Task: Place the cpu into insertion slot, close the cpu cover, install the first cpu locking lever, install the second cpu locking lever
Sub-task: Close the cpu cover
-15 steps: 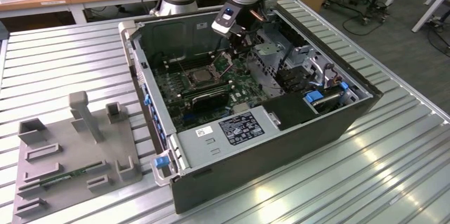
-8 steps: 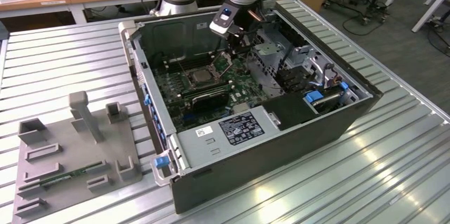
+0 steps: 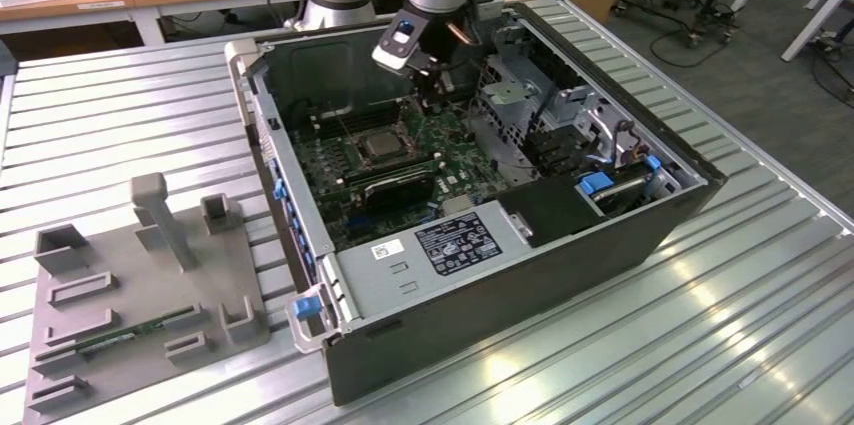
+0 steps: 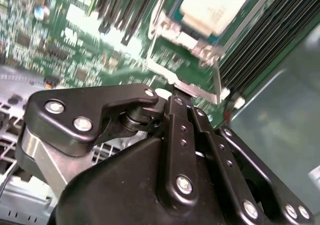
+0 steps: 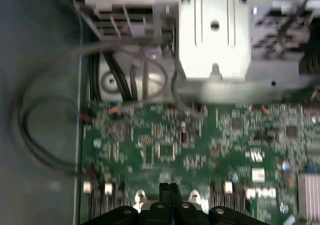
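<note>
The cpu [image 3: 379, 146] is a pale square chip lying flat in the insertion slot [image 3: 358, 158] on the green board inside the open case. In the second wrist view the cpu [image 4: 212, 5] has the silvery cpu cover [image 4: 172, 32] standing open beside it. A thin metal lever [image 4: 218, 85] runs along one side of it. My gripper [image 3: 430, 95] hangs above the board, beyond the socket and apart from it. In the first wrist view the gripper [image 5: 169, 189] has its two black fingertips pressed together with nothing between them. The second wrist view has the gripper [image 4: 172, 92] just short of the socket's edge.
The case walls [image 3: 267, 125] close in around the arm. A metal drive cage [image 3: 514, 95] stands on the exterior view's right of the gripper. A black finned block [image 3: 398, 185] and the power supply [image 3: 454, 240] lie nearer. Loose cables [image 5: 50, 120] loop beside the board. A grey fixture plate [image 3: 134, 285] sits outside.
</note>
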`<state>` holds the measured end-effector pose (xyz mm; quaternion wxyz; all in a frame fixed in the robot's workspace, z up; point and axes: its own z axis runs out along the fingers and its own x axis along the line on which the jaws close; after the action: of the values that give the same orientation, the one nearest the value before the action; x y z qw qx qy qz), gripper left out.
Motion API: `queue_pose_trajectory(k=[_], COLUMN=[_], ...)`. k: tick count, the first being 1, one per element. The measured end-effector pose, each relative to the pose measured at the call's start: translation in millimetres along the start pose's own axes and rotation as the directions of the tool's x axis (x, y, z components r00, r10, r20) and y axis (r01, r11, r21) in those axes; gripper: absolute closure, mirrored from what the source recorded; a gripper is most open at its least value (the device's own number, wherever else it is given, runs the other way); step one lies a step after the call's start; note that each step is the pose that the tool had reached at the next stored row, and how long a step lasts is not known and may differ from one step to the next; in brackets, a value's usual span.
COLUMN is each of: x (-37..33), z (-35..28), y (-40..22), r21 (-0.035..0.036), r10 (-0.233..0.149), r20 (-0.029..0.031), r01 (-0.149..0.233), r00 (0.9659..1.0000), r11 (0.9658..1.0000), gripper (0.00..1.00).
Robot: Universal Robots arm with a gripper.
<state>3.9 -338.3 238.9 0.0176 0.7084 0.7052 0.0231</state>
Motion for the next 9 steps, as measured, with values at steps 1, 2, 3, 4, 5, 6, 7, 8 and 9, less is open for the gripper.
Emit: queue_pose_trajectory(k=[1,2,3,4,5,6,7,8,9], x=[0.0,0.0,-0.1,-0.1,-0.1,-0.1,-0.1,-0.1,-0.1], z=[0.0,0.1,0.2,0.3,0.5,0.8,1.0,1.1,1.1], y=[-4.5,-9.0,-13.5,-17.9,-22.2,-25.5,-28.1,-29.1,-29.2], r21=[-0.0009,-0.0018,-0.0025,-0.0032,-0.0036,-0.0038,-0.0038,-0.0038,-0.0037], r10=[0.0,0.0,0.0,0.0,0.0,0.0,0.0,0.0,0.0], r20=[0.0,-0.0001,0.0,0.0,0.0,-0.0001,0.0,0.0,0.0], r01=[0.0,0.0,0.0,0.0,0.0,0.0,0.0,0.0,0.0], r00=[1.0,1.0,1.0,1.0,1.0,1.0,1.0,1.0,1.0], r11=[1.0,1.0,1.0,1.0,1.0,1.0,1.0,1.0,1.0], gripper=[0.89,0.89,0.89,0.89,0.89,0.89,0.89,0.89,0.89])
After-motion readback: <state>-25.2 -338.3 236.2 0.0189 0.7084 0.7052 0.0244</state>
